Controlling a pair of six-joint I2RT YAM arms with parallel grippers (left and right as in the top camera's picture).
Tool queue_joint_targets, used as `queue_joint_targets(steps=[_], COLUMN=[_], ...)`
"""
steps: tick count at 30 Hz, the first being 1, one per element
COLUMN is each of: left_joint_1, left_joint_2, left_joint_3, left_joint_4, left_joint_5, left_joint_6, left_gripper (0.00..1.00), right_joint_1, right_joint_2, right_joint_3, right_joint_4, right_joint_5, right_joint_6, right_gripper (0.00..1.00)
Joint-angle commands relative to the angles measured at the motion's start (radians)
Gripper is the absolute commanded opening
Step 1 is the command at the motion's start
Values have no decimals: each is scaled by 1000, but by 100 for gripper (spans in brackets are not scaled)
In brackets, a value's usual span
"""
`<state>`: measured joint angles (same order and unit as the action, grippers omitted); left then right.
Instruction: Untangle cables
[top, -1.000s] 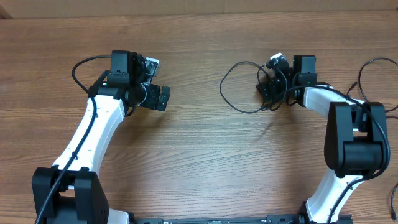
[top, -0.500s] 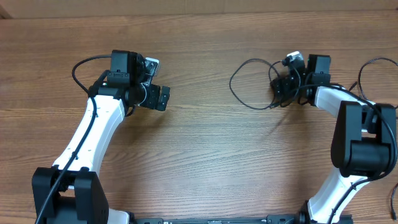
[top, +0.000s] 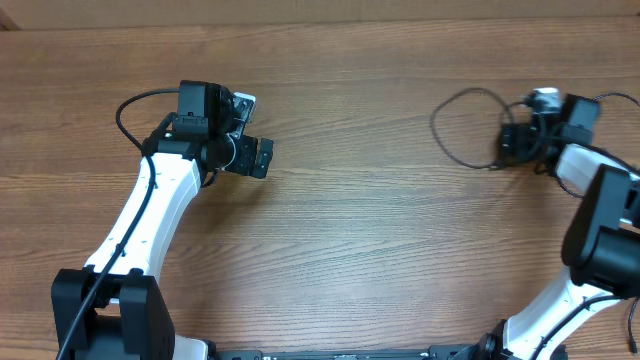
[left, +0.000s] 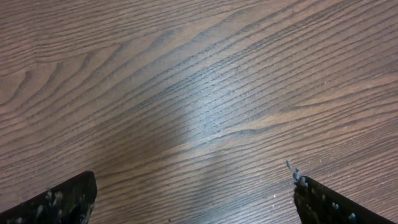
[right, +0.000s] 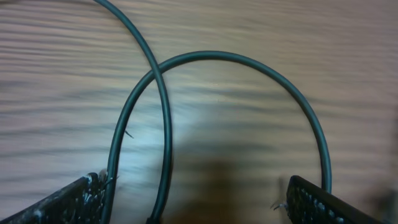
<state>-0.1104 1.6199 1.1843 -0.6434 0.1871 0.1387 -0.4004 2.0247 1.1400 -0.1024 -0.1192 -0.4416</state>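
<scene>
A thin black cable (top: 434, 125) lies in a loose loop on the wooden table at the far right, running into my right gripper (top: 515, 145). In the right wrist view the cable (right: 163, 112) crosses over itself, and its strands pass between the wide-apart fingers of the right gripper (right: 193, 202): one beside the left finger, one near the middle, one beside the right finger. The jaws are open and do not pinch it. My left gripper (top: 250, 130) hovers open over bare wood at the left; the left wrist view shows nothing between the fingers of the left gripper (left: 193, 199).
Another black cord (top: 610, 98) curves along the table's right edge behind the right arm. The table's far edge (top: 320, 20) runs along the top of the overhead view.
My right gripper has swept to the right, and the cable loop has travelled along with it. The left arm has not moved.
</scene>
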Motion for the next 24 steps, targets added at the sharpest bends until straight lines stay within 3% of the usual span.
queue_joint_targets(steps=[1, 6, 10, 13, 17, 24], left_joint_1=[-2, -2, -2, -2, -2, -2], left_joint_2=[-5, -5, -5, -5, -5, -5], left_joint_3=[10, 10, 10, 10, 10, 10], left_joint_4=[1, 1, 1, 1, 1, 1], left_joint_5=[13, 13, 13, 13, 13, 13], left_joint_6=[22, 22, 22, 22, 22, 22], left_gripper=[99, 100, 99, 100, 100, 99], right_joint_1=[-87, -220, -321, -372, -396, -348], right_joint_2=[54, 54, 54, 54, 53, 7], right_joint_3=[-27, -27, -27, -27, -27, -26], right_joint_4=[-31, -48, -45, -44, -40, -35], right_joint_5=[119, 118, 110, -6, -175, -197], right_joint_6=[-29, -2, 91, 132, 132, 174], right_gripper=[93, 93, 100, 100, 100, 100])
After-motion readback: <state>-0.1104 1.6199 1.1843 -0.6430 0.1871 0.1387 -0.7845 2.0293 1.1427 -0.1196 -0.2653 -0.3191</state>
